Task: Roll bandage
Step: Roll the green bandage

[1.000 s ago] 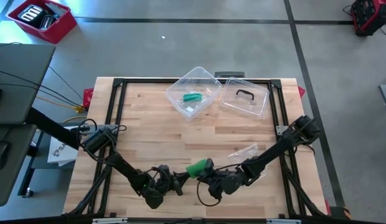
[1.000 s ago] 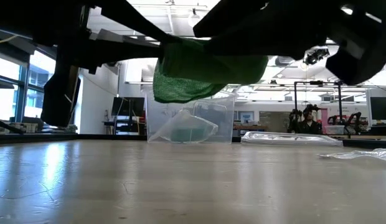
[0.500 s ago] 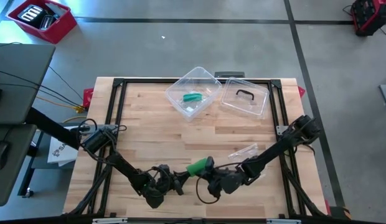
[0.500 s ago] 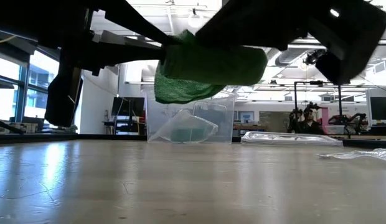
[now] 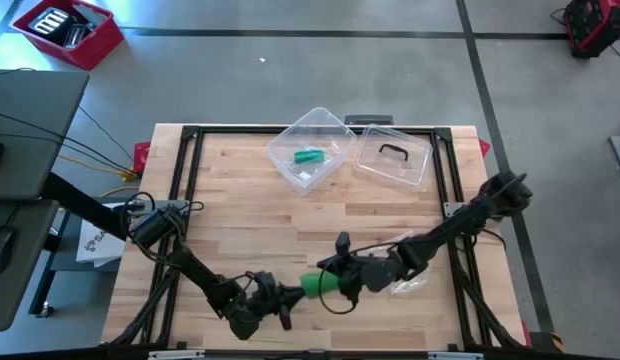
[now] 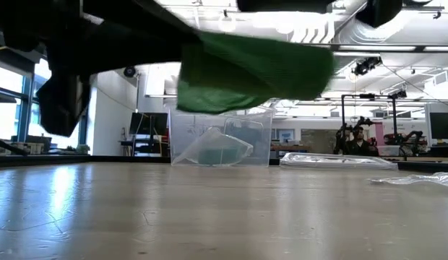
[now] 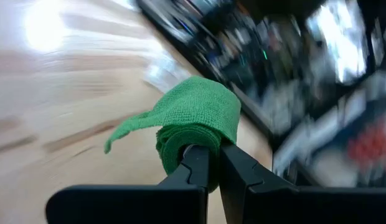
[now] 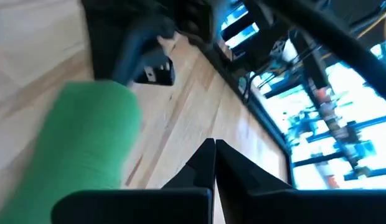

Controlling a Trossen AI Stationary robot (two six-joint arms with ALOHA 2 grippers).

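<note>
While clamped by the left gripper (image 7: 211, 163), the green bandage (image 7: 196, 121) is held aloft.
At its 3 o'clock, the right gripper (image 8: 213, 155) is clenched empty; its contact is obscured.

Your room beyond the bench

Grey floor (image 5: 290, 80) all round; red bin (image 5: 67, 30) at ten o'clock; window (image 6: 11, 108) at nine.

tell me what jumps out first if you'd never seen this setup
The bright green bandage roll stands out, held above the near edge of the wooden table between the two dark arms. The left gripper is shut on the roll's end, while the right gripper is shut just beside it with nothing between its fingers. At the far edge lie a clear plastic box with something green inside and its lid beside it.
</note>
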